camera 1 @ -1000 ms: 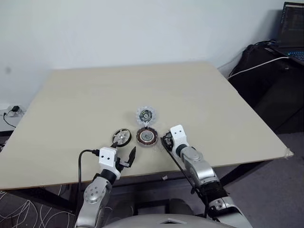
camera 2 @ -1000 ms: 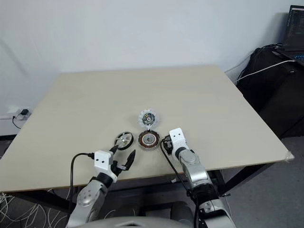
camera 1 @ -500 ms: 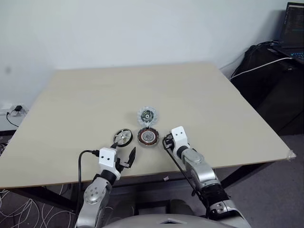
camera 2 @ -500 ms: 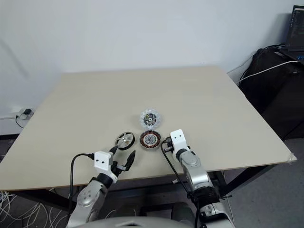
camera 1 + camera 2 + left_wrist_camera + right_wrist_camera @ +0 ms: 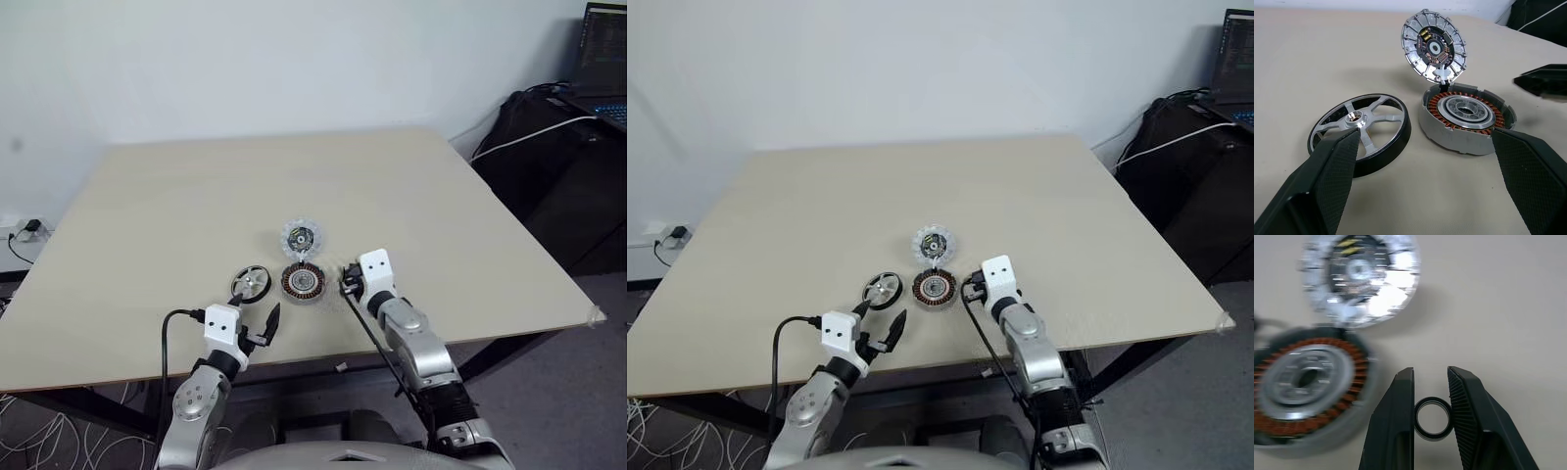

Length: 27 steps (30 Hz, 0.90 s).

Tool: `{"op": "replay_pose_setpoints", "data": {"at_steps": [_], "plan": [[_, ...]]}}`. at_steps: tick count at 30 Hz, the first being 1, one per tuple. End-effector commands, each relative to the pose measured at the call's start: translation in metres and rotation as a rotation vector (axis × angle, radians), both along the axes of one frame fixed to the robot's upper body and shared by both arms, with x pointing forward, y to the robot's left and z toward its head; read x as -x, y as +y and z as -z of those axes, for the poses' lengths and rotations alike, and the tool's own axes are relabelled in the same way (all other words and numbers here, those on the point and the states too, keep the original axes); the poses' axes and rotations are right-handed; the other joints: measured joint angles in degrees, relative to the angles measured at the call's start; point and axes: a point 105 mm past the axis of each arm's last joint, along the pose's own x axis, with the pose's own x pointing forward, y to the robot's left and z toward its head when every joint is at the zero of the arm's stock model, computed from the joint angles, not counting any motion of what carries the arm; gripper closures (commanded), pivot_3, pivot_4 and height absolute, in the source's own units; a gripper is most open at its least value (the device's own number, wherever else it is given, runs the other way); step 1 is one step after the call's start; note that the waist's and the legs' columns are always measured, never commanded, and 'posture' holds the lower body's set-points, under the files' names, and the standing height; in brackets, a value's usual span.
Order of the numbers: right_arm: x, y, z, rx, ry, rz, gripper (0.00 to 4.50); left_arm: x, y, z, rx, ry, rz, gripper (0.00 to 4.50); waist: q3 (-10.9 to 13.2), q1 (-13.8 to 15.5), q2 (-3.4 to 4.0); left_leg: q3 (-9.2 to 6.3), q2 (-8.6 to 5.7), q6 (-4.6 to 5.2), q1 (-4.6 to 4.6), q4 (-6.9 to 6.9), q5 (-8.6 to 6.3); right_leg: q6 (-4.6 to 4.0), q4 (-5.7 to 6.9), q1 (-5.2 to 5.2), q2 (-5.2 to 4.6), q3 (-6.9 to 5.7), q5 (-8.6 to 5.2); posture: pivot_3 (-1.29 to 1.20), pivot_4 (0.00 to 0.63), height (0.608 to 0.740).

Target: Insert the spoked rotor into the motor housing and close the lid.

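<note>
Just beside right tool (image 5: 1431,382), motor housing (image 5: 1305,389)

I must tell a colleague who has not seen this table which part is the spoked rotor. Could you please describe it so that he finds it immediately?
On the beige table, three round parts lie near the front edge. The spoked rotor is the leftmost one, lying flat just beyond the left claw and beside the motor housing. It alone has a black rim and silver spokes; the housing shows copper windings and the lid stands tilted open.

Silver-grey arms – white wrist blocks, black cables, textured black fingers (image 5: 1327,176).
</note>
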Motion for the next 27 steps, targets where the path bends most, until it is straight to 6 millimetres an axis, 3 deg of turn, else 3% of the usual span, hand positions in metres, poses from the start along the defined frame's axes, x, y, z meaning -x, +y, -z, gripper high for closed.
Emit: {"op": "replay_pose_setpoints", "data": {"at_steps": [1,9,17,27], "plan": [[-0.006,0.026,-0.019,-0.016,-0.055,-0.086,3.79,-0.004,-0.001,-0.009,0.005,-0.042,-0.001,0.00,0.0,0.0,0.00,0.00,0.00,0.00,0.00,0.00,0.00,0.00,0.00,0.00,0.00,0.00,0.00,0.00,0.000,0.740],[-0.005,0.062,-0.013,0.005,-0.038,-0.214,3.79,-0.003,0.003,-0.010,0.008,-0.045,-0.024,0.00,0.0,0.0,0.00,-0.01,-0.01,-0.01,0.00,-0.03,0.00,-0.03,0.00,-0.01,0.00,-0.01,0.01,0.00,0.000,0.740],[-0.010,0.061,0.001,0.032,-0.003,-0.214,3.79,-0.002,0.002,-0.010,0.006,-0.046,-0.026,0.00,0.0,-0.1,0.00,-0.01,-0.02,-0.02,0.01,-0.03,0.00,-0.06,0.01,-0.02,0.00,-0.01,0.03,0.00,0.000,0.740],[-0.011,0.066,0.002,0.022,0.004,-0.231,3.79,-0.003,0.003,-0.011,0.004,-0.047,-0.023,0.00,0.0,-0.4,0.00,-0.01,-0.02,-0.03,0.04,-0.03,0.01,-0.10,0.03,0.00,0.01,-0.01,0.06,0.00,0.000,0.740]]}}
